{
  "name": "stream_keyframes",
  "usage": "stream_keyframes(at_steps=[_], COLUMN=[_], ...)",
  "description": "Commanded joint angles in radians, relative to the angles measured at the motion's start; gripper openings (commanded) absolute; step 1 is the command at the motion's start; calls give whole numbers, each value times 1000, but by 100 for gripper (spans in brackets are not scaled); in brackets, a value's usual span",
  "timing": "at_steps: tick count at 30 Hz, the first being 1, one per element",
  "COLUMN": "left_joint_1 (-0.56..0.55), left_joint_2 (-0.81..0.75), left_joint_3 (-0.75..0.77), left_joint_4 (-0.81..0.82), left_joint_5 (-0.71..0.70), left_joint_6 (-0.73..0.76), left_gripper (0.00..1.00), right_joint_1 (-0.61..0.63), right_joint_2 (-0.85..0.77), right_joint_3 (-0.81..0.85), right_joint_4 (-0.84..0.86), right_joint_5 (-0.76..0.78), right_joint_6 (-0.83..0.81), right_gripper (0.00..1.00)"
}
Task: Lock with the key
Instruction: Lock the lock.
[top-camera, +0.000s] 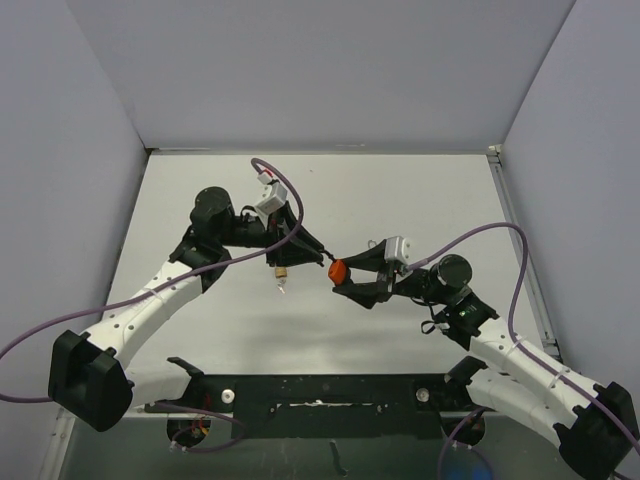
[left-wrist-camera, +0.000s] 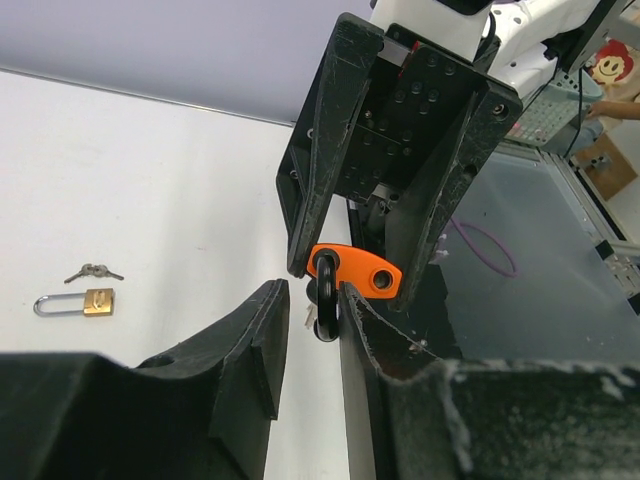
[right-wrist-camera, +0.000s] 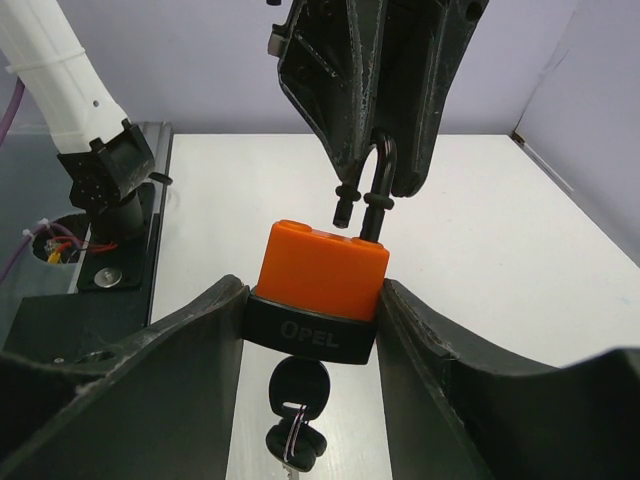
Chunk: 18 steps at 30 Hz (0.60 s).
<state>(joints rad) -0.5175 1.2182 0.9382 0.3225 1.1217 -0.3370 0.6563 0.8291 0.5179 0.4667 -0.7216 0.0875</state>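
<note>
Left wrist view shows you a small brass padlock (left-wrist-camera: 97, 302) and a loose key bunch (left-wrist-camera: 93, 271) side by side on the bench (left-wrist-camera: 150, 180), off to one side. Your right gripper (right-wrist-camera: 312, 295) clamps the orange padlock (right-wrist-camera: 322, 268) between the arms, with its black shackle (right-wrist-camera: 383, 175) popped open and a key (right-wrist-camera: 297, 385) hanging from its base. Your left gripper (left-wrist-camera: 312, 292) straddles the shackle; you cannot tell whether it pinches. Two padlocks, two key sets.

Right gripper (top-camera: 341, 276) clamps the padlock (right-wrist-camera: 322, 270). Left gripper (left-wrist-camera: 312, 300) has its jaws part-open astride the shackle (right-wrist-camera: 383, 185). Left arm (top-camera: 160, 295) and right arm (top-camera: 520, 355) bend inward toward the padlock.
</note>
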Motion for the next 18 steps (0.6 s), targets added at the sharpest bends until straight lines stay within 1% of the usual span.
stream_keyframes(at_steps=[1, 6, 9, 18], left_joint_1=[-7, -11, -16, -22], left_joint_2=[-15, -19, -16, -16], left_joint_3=[48, 60, 75, 74], left_joint_4=[-18, -72, -110, -105], left_joint_5=[-10, -6, -11, -25], left_joint_6=[25, 59, 84, 82], left_gripper=[25, 23, 19, 17], right_joint_1=[9, 10, 11, 15], right_joint_2=[-15, -19, -18, -15], right_joint_3=[59, 61, 62, 62], right_joint_4=[62, 58, 58, 55], right_joint_5=[20, 23, 22, 22], right_joint_6=[-16, -22, -22, -22], right_gripper=[0, 0, 0, 0])
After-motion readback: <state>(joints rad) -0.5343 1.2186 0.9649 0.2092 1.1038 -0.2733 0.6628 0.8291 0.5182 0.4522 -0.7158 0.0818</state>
